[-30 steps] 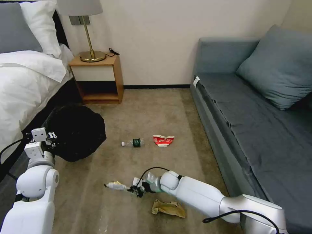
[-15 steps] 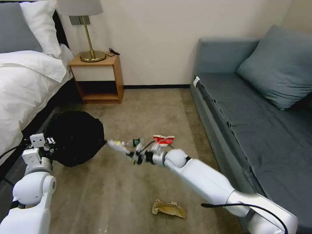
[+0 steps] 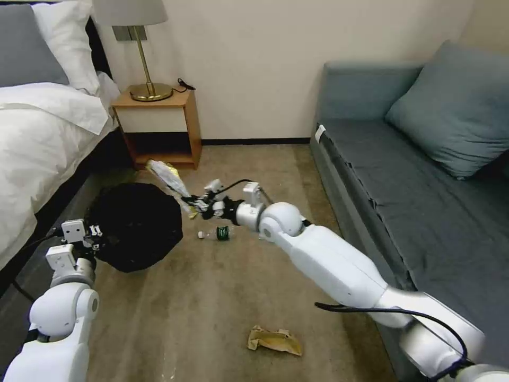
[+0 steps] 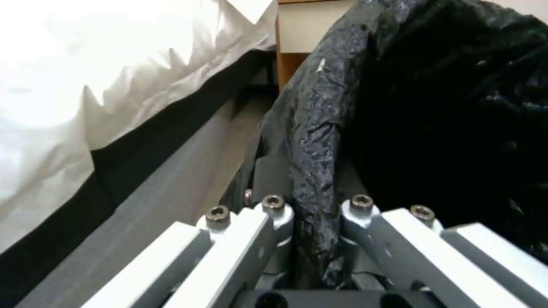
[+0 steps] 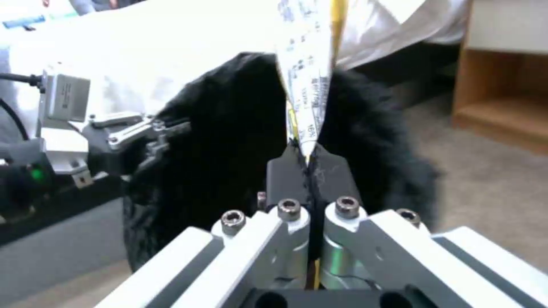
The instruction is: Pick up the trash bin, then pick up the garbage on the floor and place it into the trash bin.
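Pinched by one end in the right gripper (image 5: 308,164), the white-and-yellow wrapper (image 3: 168,179) looks light and floppy, hanging just beside the trash bin (image 3: 135,225), whose crinkly rim the left gripper (image 4: 314,222) clamps.

Bedroom, hotel-like. Landmark: wooden nightstand (image 3: 159,127) against cream wall. Brass lamp (image 3: 142,53) with pale shade stands on nightstand, wall switch plate just behind lamp stem. Bed (image 3: 42,138) with white duvet, white and grey pillows just left of nightstand. Grey-blue sofa (image 3: 403,180) with matching cushion well right of nightstand. Beige carpet (image 3: 212,307) spreads in front of nightstand, between bed and sofa, dark skirting along wall.
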Motion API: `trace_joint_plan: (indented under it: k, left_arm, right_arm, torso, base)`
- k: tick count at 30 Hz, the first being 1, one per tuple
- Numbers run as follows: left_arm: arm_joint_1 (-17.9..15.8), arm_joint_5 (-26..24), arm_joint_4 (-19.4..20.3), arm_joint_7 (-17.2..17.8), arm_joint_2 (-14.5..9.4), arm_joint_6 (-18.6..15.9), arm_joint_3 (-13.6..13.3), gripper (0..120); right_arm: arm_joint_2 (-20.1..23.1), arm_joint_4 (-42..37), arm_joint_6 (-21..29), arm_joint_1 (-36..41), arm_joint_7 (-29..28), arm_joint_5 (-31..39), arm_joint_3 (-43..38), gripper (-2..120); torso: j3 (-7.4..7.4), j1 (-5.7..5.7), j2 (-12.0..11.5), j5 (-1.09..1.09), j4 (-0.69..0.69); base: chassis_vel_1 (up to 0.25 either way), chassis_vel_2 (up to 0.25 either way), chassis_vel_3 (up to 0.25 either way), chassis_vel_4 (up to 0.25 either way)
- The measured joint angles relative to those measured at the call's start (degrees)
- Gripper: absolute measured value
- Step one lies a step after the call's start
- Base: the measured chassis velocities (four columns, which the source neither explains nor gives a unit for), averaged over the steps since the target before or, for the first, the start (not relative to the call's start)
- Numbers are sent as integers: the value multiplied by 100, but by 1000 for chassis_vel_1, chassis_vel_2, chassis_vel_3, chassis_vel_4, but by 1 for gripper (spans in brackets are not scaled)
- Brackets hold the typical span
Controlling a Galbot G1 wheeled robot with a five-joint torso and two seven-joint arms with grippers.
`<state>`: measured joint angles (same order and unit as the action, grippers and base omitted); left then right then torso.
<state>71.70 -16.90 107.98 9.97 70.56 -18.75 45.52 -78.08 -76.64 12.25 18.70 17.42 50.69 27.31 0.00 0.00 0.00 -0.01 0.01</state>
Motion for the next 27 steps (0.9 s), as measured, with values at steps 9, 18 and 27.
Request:
trace_joint_plan:
  k: [9, 18, 27]
  left_arm:
    - [-54, 43, -24, -4, 115, -6, -106, 4]
    - [-116, 14, -39, -3, 185, -24, -126, 4]
    - [-196, -36, -122, 12, 97, -30, -109, 4]
  right_arm:
    - [-514, 743, -331, -278, -200, 244, 680, 0]
    - [-734, 1063, -403, -236, -335, 71, 866, 0]
    - [-579, 1151, -447, -133, -366, -331, 899, 36]
  torso:
    - [0, 0, 0, 0, 1]
    - [0, 0, 0, 0, 0]
    - [0, 0, 1, 1, -1]
  base:
    - [0, 0, 0, 0]
    - [0, 0, 0, 0]
    - [0, 0, 0, 0]
